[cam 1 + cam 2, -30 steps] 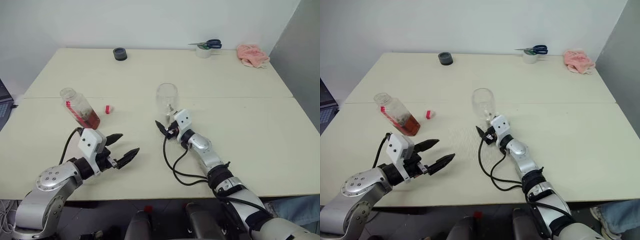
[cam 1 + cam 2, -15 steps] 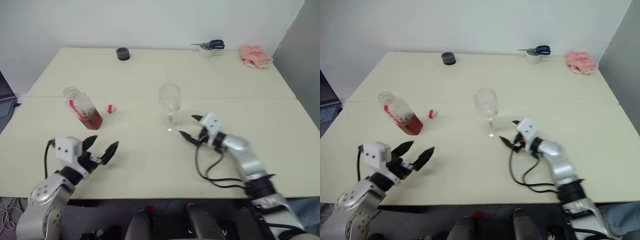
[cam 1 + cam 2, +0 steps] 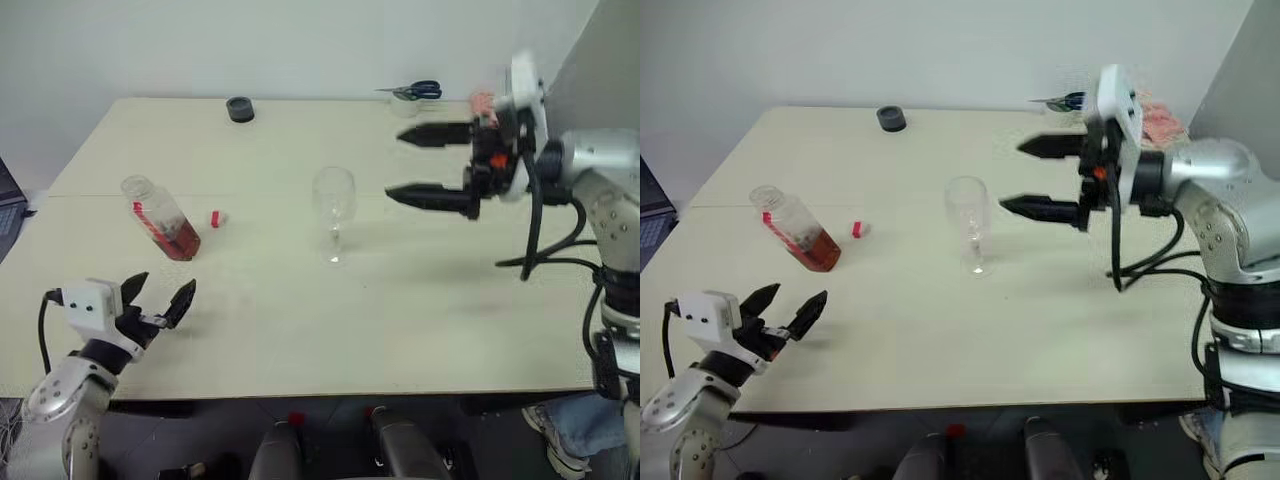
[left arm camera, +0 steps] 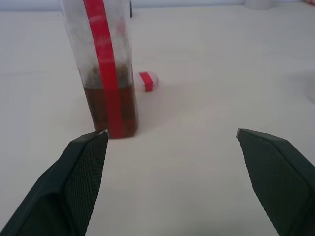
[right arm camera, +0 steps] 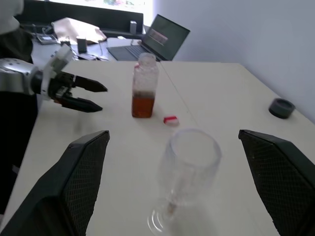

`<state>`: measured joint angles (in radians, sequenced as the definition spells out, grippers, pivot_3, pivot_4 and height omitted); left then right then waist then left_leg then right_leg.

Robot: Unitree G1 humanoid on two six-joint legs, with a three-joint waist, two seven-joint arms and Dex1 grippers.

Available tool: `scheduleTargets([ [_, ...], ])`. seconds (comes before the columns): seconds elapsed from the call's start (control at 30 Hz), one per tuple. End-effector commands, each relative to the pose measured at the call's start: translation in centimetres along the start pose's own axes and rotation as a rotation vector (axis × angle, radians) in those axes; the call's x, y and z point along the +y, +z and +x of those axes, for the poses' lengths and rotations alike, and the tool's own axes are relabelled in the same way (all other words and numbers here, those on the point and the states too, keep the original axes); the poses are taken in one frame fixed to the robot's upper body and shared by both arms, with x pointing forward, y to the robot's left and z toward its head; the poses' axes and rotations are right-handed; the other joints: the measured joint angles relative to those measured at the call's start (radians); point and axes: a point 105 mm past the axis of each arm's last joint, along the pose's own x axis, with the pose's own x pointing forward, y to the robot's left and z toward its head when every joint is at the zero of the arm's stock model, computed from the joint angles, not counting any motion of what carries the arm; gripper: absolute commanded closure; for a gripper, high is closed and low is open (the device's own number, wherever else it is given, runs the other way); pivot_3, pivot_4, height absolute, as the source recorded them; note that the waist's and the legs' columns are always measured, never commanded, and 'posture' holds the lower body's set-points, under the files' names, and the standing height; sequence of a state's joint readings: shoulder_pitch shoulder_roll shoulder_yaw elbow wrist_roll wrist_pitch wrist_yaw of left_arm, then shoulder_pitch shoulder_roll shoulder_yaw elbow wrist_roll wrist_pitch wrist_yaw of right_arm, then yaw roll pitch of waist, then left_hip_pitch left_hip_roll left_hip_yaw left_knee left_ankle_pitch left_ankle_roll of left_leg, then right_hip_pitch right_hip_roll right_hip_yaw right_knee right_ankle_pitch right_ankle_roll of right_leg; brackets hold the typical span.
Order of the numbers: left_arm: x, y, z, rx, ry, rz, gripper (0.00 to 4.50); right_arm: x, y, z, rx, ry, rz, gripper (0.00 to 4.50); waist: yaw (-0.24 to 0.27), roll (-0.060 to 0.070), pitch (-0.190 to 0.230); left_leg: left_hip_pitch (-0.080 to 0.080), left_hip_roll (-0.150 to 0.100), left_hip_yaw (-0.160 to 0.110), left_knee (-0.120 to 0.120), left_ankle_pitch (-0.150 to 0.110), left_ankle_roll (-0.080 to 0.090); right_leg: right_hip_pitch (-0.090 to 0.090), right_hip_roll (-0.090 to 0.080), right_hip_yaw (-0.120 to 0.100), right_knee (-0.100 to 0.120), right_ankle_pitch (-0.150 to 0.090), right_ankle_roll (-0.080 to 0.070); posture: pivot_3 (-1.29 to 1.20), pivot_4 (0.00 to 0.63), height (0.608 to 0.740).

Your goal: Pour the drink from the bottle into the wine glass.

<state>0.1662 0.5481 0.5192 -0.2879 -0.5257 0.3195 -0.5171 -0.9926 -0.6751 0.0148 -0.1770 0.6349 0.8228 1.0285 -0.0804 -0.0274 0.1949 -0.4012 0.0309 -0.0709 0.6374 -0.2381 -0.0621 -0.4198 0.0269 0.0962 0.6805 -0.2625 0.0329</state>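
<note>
uncapped bottle (image 3: 792,228) stands left of empty wine glass (image 3: 969,222).

Pale table (image 3: 480,320), white wall (image 3: 300,45) behind, bright even light.

I see a cream tabletop w/ a seam running left-right across the middle; grey panel (image 3: 600,60) at far right. Far edge: dark tape roll (image 3: 239,108), white roll w/ blue-handled scissors (image 3: 415,91) on top, pink cloth (image 3: 1162,122) far right. Left, past the table: laptop (image 5: 160,40) open on a dark desk (image 5: 88,19) w/ clutter, daylight beyond it.
</note>
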Motion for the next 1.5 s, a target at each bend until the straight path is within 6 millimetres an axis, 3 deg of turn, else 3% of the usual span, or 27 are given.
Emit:
scheduleTargets([
  [0.03, 0.9, 3.3, -0.1, -0.063, 0.004, 0.048, 0.0, 1.1, 1.9, 1.3, -0.047, 0.046, -0.023, 0.02, 0.002, 0.0, 0.0, 0.0, -0.001, 0.0, 0.0, 0.0, 0.0, 0.0, -0.001, 0.0, 0.0, 0.001, -0.001, 0.0, 0.15, 0.74],
  [0.2, 1.7, 5.3, 0.9, -0.102, 0.026, 0.067, 0.0, 1.5, 1.6, 3.6, -0.051, 0.063, -0.001, 0.02, 0.006, 0.0, 0.0, 0.0, -0.002, 0.001, 0.0, 0.0, 0.0, 0.0, -0.003, -0.001, 0.0, 0.0, 0.0, 0.0, 0.15, 0.74],
  [0.3, 2.2, 6.2, 1.6, -0.114, 0.023, 0.079, 0.0, 1.3, 1.8, 4.0, -0.063, 0.054, 0.02, 0.02, 0.006, 0.0, 0.0, 0.0, -0.001, 0.001, 0.002, 0.0, 0.0, 0.0, -0.002, -0.001, 0.001, 0.0, 0.0, 0.0, 0.15, 0.74],
  [0.53, 4.1, 6.1, 3.2, -0.083, 0.015, 0.11, 0.0, 1.7, 2.0, 4.1, -0.07, 0.084, 0.003, 0.02, 0.006, 0.0, 0.0, 0.0, -0.001, 0.001, 0.002, 0.0, 0.0, 0.0, -0.002, -0.002, 0.001, 0.0, 0.0, 0.0, 0.15, 0.74],
  [1.17, 4.7, 5.3, 8.2, -0.094, -0.048, 0.096, 0.0, 1.5, 2.1, 4.2, -0.08, 0.065, 0.002, 0.02, 0.006, 0.0, 0.0, 0.0, -0.001, 0.0, 0.002, 0.0, 0.0, 0.0, -0.003, -0.002, 0.001, 0.002, -0.003, 0.0, 0.15, 0.74],
  [1.5, 4.2, 5.3, 9.0, -0.146, -0.066, 0.086, 0.0, 1.6, 2.1, 4.3, -0.08, 0.056, -0.009, 0.02, 0.007, 0.0, 0.0, -0.001, -0.001, -0.001, 0.002, 0.0, 0.0, 0.0, -0.003, -0.003, 0.001, 0.003, -0.003, 0.0, 0.15, 0.74],
])
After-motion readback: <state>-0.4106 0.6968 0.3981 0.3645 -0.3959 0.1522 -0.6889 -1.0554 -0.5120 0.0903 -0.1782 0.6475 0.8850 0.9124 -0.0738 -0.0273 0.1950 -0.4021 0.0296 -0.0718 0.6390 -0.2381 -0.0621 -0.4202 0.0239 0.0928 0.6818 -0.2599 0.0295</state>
